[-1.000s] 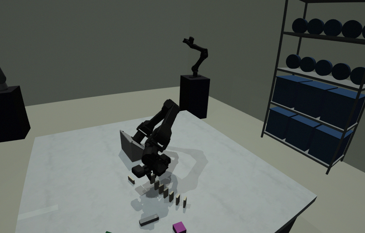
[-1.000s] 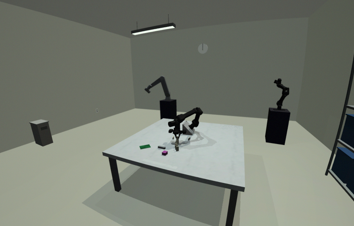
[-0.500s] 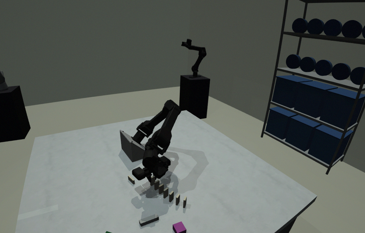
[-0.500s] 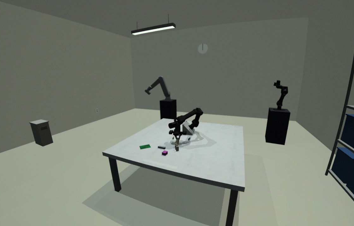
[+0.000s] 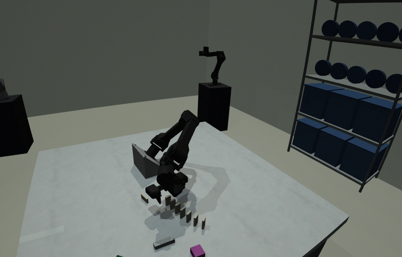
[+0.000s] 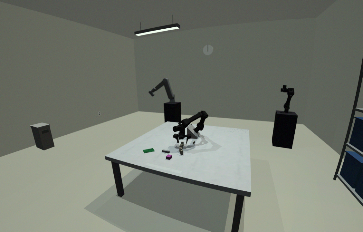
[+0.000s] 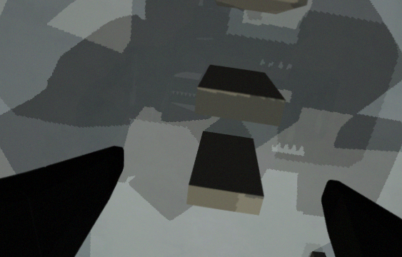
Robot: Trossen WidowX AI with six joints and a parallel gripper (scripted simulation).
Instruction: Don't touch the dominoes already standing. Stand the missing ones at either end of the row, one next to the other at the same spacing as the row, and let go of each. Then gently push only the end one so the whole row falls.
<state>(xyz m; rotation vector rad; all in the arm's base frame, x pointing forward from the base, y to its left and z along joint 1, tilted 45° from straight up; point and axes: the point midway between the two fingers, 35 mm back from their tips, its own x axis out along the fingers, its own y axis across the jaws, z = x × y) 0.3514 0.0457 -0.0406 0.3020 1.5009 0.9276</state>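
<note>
Several dominoes stand upright in a row, from the near end domino [image 5: 203, 222] [image 6: 181, 152] to the far end domino [image 5: 167, 200] [image 7: 226, 164], which is nearest the arm's base. My gripper [image 5: 167, 198] [image 6: 182, 142] [image 7: 223, 173] is open wide, with one finger on each side of the far end domino and a gap to both. The neighbouring domino [image 7: 238, 107] stands just beyond it in the wrist view. A loose domino [image 5: 144, 198] lies left of the row. Another loose domino [image 6: 194, 142] lies to the right in the exterior view and is hidden in the top view.
A dark bar with a pale top [image 5: 164, 243] [image 6: 165, 151], a magenta block [image 5: 197, 251] [image 6: 168, 157] and a green piece [image 6: 148, 150] lie on the white table [image 5: 77, 191] [image 6: 211, 167] towards its near side. A grey angled panel [image 5: 143, 164] stands by the arm's base.
</note>
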